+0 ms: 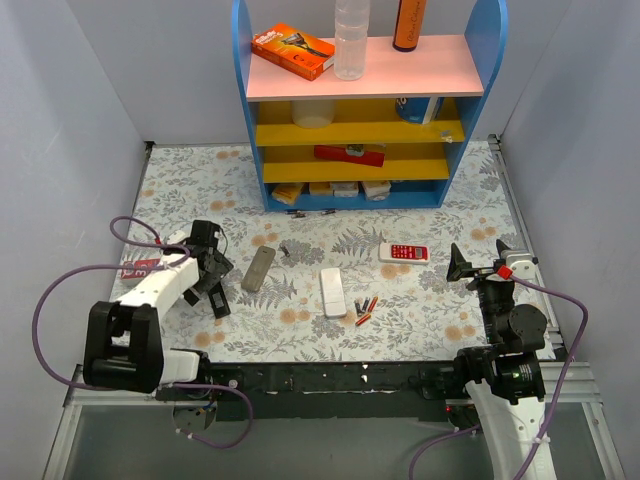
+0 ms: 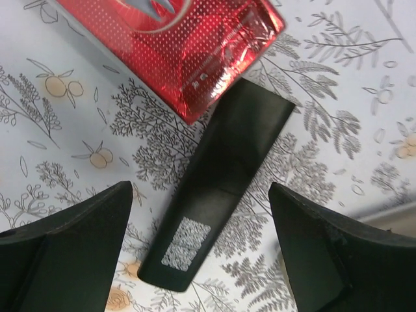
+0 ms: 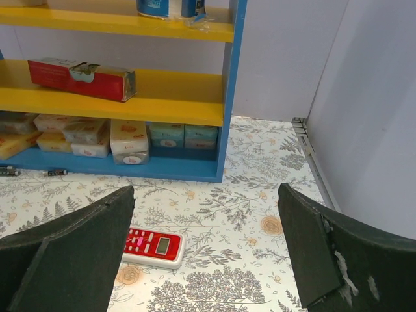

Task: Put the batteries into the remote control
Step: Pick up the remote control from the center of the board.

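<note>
The plain white remote control (image 1: pixel 332 291) lies mid-table, with the small red-orange and dark batteries (image 1: pixel 365 310) loose just right of it. My left gripper (image 1: pixel 210 268) is far left of them, open. In the left wrist view its jaws (image 2: pixel 200 195) straddle a black oblong piece with a grey label (image 2: pixel 214 188) without touching it. That piece lies flat on the cloth beside a shiny red packet (image 2: pixel 175 39). My right gripper (image 1: pixel 480 262) hovers open at the right, holding nothing (image 3: pixel 207 201). The remote control and batteries show in neither wrist view.
A slim grey remote (image 1: pixel 258 268) lies left of the white one. A white remote with red buttons (image 1: pixel 403 252) (image 3: pixel 151 245) lies ahead of my right gripper. The blue shelf unit (image 1: pixel 370 195) stands at the back, with small batteries (image 3: pixel 55 172) at its foot.
</note>
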`<state>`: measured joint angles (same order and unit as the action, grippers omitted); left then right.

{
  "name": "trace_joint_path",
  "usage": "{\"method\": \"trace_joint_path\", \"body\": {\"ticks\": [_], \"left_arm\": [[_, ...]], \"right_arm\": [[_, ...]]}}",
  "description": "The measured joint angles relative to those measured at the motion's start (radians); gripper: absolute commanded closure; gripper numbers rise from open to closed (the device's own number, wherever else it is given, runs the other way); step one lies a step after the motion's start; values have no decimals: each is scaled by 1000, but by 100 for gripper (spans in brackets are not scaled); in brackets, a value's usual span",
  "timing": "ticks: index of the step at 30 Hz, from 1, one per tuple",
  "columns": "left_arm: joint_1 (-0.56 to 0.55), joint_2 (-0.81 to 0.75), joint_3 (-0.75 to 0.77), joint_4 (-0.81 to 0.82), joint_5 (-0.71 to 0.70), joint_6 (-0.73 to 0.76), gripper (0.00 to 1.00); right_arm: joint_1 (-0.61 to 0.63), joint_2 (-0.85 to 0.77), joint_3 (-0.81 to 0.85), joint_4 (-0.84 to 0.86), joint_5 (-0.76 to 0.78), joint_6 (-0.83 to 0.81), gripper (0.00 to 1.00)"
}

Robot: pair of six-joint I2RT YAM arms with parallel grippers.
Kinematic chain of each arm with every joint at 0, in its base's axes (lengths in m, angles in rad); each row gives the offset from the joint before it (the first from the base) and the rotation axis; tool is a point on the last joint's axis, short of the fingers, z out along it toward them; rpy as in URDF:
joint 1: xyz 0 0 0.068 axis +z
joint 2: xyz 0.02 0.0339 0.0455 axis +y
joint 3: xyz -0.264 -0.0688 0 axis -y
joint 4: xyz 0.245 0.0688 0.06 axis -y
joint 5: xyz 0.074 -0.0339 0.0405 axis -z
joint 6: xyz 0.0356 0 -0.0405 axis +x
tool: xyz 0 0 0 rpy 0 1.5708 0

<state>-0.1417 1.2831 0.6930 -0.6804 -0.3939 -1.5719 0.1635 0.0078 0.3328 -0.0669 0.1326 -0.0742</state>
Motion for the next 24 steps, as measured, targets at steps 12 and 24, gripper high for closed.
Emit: {"method": "trace_joint_path", "body": {"ticks": [12,24], "left_arm": [[42,140,34,64,60,69,29],[48,109,9,80,106,103,53]], "right_arm": [[3,0,0,-5,8,0,2],[7,0,0,-6,18,6,2]]}}
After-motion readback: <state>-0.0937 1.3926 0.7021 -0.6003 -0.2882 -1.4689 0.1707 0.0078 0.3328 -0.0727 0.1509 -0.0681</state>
